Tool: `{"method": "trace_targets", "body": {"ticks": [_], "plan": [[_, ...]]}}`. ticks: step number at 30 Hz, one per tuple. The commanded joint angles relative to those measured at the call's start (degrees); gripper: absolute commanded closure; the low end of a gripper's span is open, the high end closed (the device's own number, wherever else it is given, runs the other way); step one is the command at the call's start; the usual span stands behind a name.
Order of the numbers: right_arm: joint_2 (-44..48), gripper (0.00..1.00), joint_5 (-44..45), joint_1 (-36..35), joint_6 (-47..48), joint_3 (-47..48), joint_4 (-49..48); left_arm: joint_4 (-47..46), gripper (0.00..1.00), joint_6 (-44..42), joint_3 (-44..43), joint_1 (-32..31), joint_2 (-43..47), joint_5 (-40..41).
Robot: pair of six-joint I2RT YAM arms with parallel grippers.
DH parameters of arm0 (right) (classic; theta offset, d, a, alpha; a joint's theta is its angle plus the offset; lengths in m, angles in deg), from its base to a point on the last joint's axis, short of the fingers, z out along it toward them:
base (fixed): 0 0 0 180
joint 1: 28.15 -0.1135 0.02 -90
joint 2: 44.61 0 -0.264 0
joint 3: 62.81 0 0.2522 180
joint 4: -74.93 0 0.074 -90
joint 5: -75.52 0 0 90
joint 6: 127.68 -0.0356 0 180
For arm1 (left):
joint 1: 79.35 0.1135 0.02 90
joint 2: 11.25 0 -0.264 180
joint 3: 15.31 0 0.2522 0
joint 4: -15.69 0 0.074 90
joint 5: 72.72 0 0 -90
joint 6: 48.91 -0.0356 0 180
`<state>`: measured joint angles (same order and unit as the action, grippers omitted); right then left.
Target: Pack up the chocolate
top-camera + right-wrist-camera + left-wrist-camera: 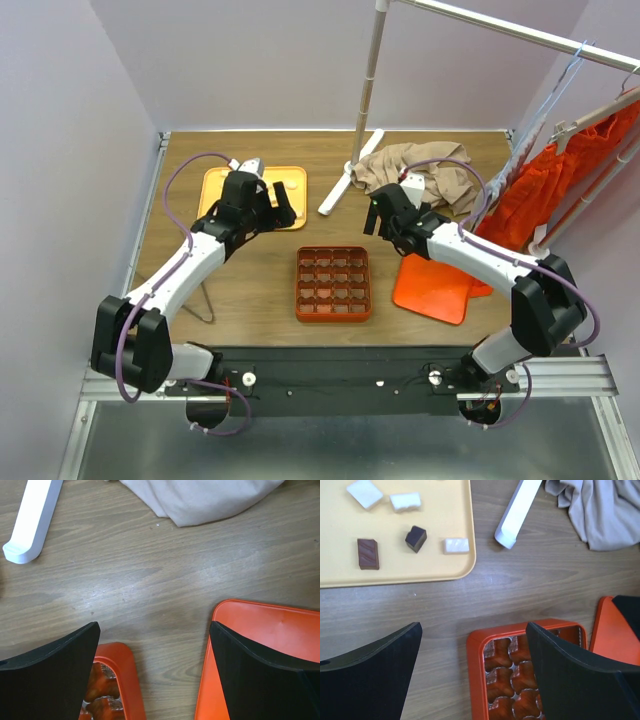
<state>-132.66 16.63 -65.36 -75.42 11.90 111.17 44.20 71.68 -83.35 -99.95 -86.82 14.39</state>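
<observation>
Several pieces of chocolate lie on the yellow tray (435, 510): cream-white ones (405, 501) and brown ones (368, 554), with a dark lump (415, 538) between them. My left gripper (472, 627) hangs open over the wood between that tray and the orange gridded box (477, 670), with nothing between its fingers. In the top view the left gripper (272, 208) sits over the tray's (215, 185) right part. My right gripper (154, 625) is open and empty above bare table between the box (122, 680) and the flat orange lid (265, 635).
The gridded box (334, 283) sits mid-table with the orange lid (435, 285) to its right. A beige cloth (425, 175) and a white stand foot (350, 170) lie at the back. Orange garments (560, 190) hang at the right.
</observation>
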Motion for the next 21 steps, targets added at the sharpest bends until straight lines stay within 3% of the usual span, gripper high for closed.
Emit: {"method": "trace_targets", "body": {"ticks": [1, 6, 8, 13, 17, 21], "plan": [[2.5, 0.0, -1.8, -0.2, -3.0, -1.4, 1.3, 1.7, 0.05, 0.9, -3.2, 3.8, 1.1, -1.9], [4.1, 0.0, -1.1, -0.2, -2.8, -2.6, 1.5, 5.6, 0.04, 2.7, -2.4, 10.9, 3.4, 2.5], [4.4, 0.0, -0.8, -0.2, -2.4, -2.8, 1.6, 9.2, 0.05, 3.1, -1.8, 13.2, 4.6, 7.9], [5.3, 0.0, -0.1, -0.2, -1.8, -2.6, 1.6, 17.5, 0.05, 7.3, 2.9, 14.7, 9.9, 16.9], [4.4, 0.0, -0.5, -0.2, -1.7, -2.0, 1.5, 19.7, 0.09, 12.7, 7.8, 15.3, 14.6, 16.9], [1.7, 0.0, -1.8, -0.2, -0.9, -0.3, 1.5, 21.7, 0.12, 14.1, 7.3, 15.7, 12.1, 18.8]]}}
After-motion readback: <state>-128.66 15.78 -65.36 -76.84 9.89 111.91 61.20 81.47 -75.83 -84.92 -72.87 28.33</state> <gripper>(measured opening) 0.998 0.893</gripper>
